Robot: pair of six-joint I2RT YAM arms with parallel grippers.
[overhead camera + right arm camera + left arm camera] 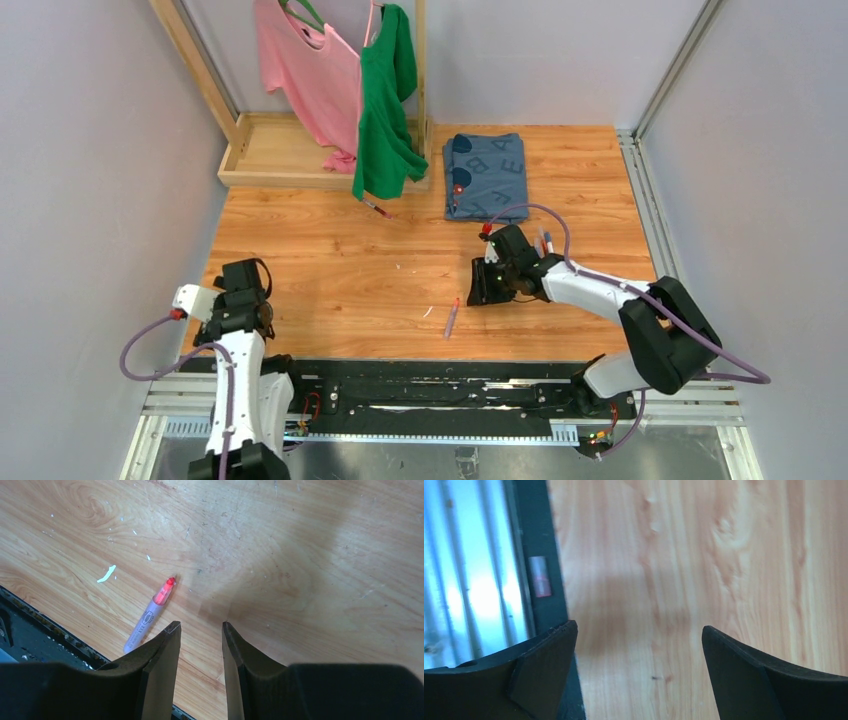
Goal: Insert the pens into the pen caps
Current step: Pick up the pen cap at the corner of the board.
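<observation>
The job looks barely begun. One pen [150, 617] lies on the bench [300, 555] by the middle of the near edge. Its red tip is bare, with no cap on. The right fingers [159, 665] hang just beside it, a little apart, holding nothing. Another pen [376, 207] lies near the far edge, by the green shirt [385, 110]. The left fingers [541, 672] are spread wide and empty, by the near left corner. I cannot make out any caps.
</observation>
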